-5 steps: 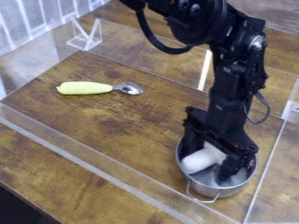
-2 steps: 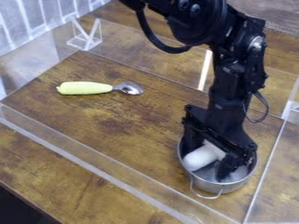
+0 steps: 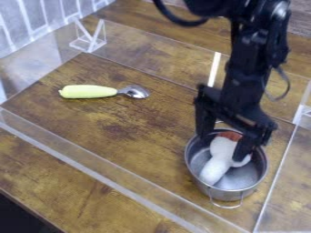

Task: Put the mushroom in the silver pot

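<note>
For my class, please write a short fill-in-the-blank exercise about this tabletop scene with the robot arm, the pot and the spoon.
1. The mushroom lies inside the silver ____.
2. The gripper above the silver pot has its jaws ____.
3. The spoon on the wooden table has a ____ handle.

Missing words: pot; open; yellow

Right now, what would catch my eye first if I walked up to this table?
The black robot arm's end effector hangs open over the small shiny steel pot at lower right. In the pot lies the toy mushroom with a white stem and red-brown cap. On the wooden table at left lies a yellow-handled metal spoon.
</note>
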You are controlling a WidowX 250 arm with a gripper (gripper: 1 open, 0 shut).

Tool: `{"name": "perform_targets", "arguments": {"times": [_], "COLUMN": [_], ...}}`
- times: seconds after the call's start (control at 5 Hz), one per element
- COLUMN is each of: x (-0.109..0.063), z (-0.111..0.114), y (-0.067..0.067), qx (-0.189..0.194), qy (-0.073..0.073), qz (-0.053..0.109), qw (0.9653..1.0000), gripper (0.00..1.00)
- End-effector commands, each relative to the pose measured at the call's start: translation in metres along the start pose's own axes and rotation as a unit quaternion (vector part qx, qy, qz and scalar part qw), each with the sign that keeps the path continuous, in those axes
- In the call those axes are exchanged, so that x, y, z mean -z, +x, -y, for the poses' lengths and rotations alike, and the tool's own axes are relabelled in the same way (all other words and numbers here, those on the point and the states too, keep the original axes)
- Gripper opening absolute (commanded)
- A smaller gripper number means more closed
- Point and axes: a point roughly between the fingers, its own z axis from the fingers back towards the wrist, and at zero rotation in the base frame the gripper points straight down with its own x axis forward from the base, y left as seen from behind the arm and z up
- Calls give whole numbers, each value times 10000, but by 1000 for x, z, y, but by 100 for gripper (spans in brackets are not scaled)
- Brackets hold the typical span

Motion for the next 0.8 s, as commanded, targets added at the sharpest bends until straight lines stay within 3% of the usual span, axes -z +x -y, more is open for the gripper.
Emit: {"name": "perform_targets", "arguments": {"times": [0.0, 0.2, 0.4, 0.6], "x": [-67, -92, -98, -94], "z": [-27, -58, -90, -81], "y": [16, 23, 20, 12], "qx": [-356, -636, -827, -678], "qy": [110, 32, -94, -132], "qz": [667, 858, 908, 837], "qw": [9971, 9943, 9924, 9941], "gripper": [100, 100, 100, 100]}}
